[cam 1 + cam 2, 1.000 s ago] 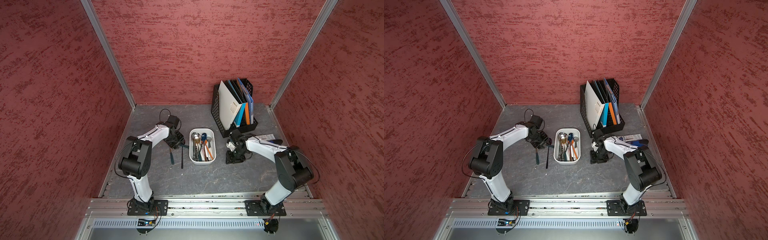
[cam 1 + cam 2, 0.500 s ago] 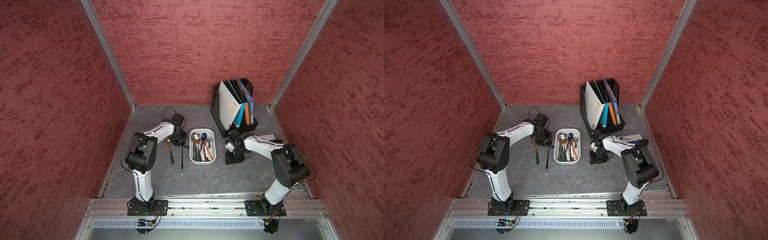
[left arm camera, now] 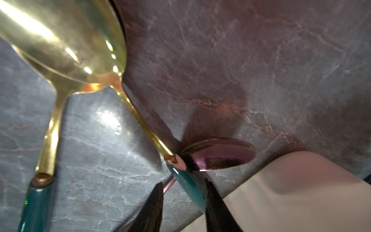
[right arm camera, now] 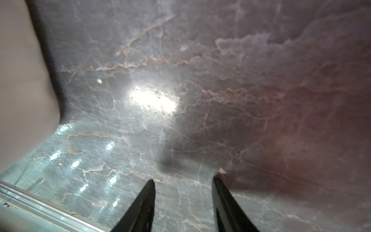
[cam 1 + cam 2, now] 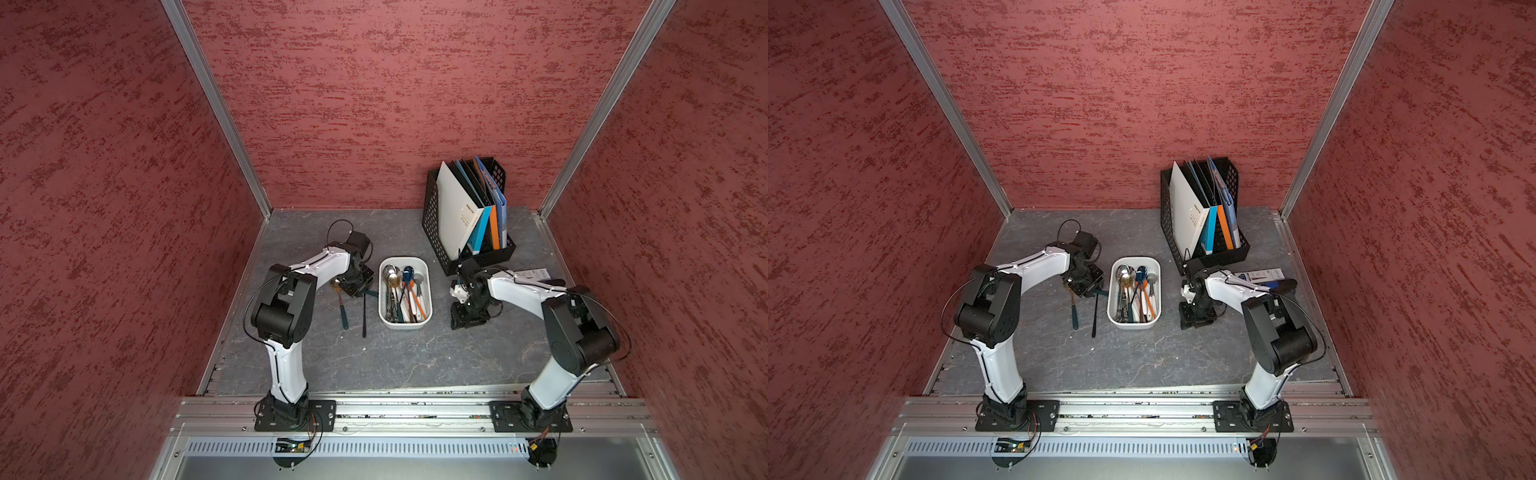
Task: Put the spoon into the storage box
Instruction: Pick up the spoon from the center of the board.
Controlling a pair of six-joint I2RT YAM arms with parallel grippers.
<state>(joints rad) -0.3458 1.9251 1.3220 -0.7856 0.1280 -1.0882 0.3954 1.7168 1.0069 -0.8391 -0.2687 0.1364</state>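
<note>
The left gripper [image 3: 183, 182] straddles the spoon [image 3: 158, 142] beside the storage box [image 5: 405, 325].
The spoon lies on the table [image 4: 200, 80] just left of the box, not in it. Its long axis runs forward from the claw, bowl far, teal handle slanting through the gap. The fingers [image 3: 152, 206] stand apart, not yet pinching. The right gripper [image 4: 183, 179], spread and empty, hangs beyond the box, so the left arm is nearer.

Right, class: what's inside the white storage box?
The storage box holds jumbled cutlery: silver and gold spoon bowls, blue, orange and white handles. The pile hides most of its floor and lower pieces.
</note>
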